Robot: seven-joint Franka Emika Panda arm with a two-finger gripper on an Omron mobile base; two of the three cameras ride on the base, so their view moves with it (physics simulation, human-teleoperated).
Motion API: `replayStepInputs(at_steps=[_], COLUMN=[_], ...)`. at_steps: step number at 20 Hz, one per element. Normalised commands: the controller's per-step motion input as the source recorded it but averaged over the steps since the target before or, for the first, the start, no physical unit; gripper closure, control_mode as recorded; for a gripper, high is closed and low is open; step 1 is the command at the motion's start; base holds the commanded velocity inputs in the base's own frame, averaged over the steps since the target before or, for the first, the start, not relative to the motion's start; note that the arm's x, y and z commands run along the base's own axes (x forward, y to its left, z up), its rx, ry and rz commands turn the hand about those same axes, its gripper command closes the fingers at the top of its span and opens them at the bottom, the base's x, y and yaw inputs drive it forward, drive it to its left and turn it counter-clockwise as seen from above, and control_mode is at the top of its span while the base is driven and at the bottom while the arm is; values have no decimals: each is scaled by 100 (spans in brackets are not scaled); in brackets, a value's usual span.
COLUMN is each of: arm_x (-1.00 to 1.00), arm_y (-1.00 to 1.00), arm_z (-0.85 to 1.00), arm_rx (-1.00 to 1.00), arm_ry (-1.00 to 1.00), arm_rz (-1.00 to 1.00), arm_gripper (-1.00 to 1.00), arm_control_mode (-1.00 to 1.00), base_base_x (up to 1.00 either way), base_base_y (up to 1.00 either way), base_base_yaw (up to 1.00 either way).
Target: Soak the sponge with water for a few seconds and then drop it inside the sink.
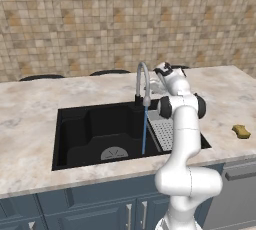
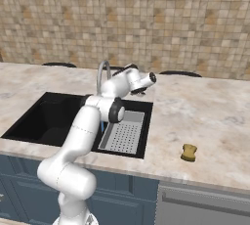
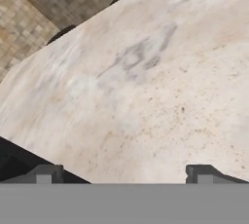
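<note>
Running from the faucet [image 1: 143,81] into the sink [image 1: 85,129], the water [image 1: 144,131] is ready, but the sponge [image 1: 241,131] lies ungrasped on the counter [image 2: 205,116], well apart from the spread, empty end effector [image 2: 140,91].

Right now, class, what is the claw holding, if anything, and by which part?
Nothing. The claw is open over bare counter, and the sponge lies apart on the counter, right of the sink.

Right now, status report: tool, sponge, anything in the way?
Tool open, empty, behind the sink. Sponge on counter, right of the sink, untouched. Water running. Nothing between tool and sponge.
</note>
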Motion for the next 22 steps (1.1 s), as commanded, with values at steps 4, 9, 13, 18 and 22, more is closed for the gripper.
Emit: replayStepInputs(at_steps=[4,9,13,18,22], arm_x=[0,-9,-21,-20,-43], arm_y=[-25,-24,-22,-22,-8], arm_z=[19,23,25,23,2], arm_rx=[0,0,0,0,0], arm_ry=[3,5,4,5,0], arm_rz=[-7,-7,-7,-6,-7], arm_gripper=[-100,-100,-100,-100,-100], arm_control_mode=[-100,-100,-100,-100,-100], base_base_x=[0,0,0,0,0], base_base_y=[0,0,0,0,0], base_base_yaw=[0,0,0,0,0])
